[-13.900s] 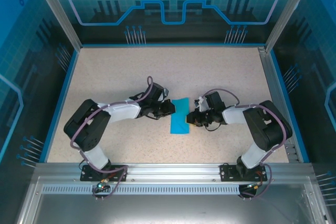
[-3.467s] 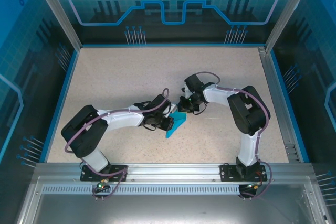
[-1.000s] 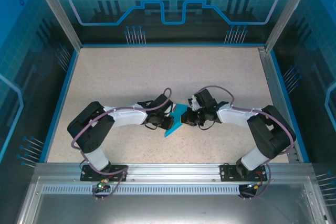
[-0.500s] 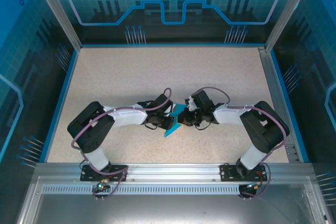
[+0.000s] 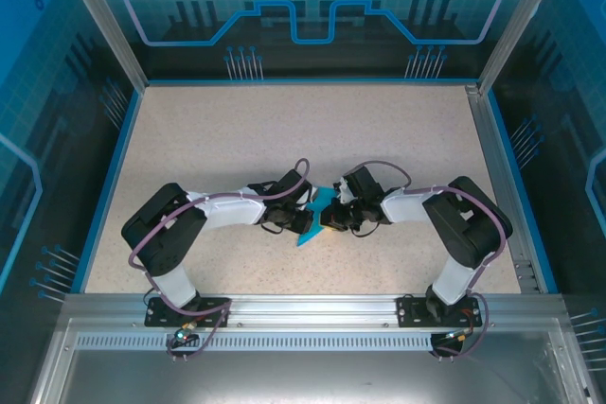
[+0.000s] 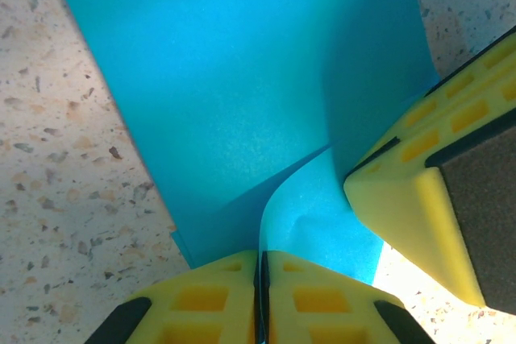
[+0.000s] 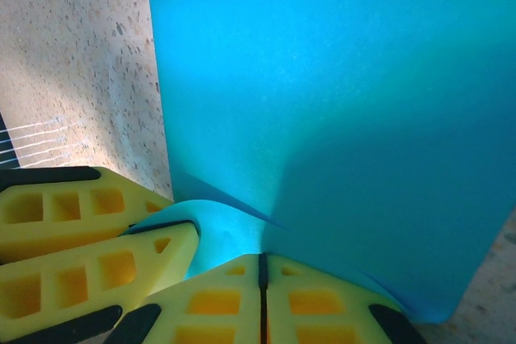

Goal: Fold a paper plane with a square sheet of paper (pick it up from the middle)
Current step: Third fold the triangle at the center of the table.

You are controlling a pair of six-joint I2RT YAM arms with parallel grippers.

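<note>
Judging by the soft curl where it is pinched, the sheet of paper [image 6: 242, 78] will likely handle as very light, limp and easily creased. A hold close to a folded edge should stop it buckling. It is plain matte cyan, folded in half into a rectangle with 1 raised corner flap. It lies near the middle of the table [image 5: 208, 139], slightly toward 6 o'clock. The left gripper [image 6: 260, 267] takes it from 9 o'clock and the right gripper [image 7: 260, 267] from 3 o'clock, each with its 2 fingers pressed together on the paper.
</note>
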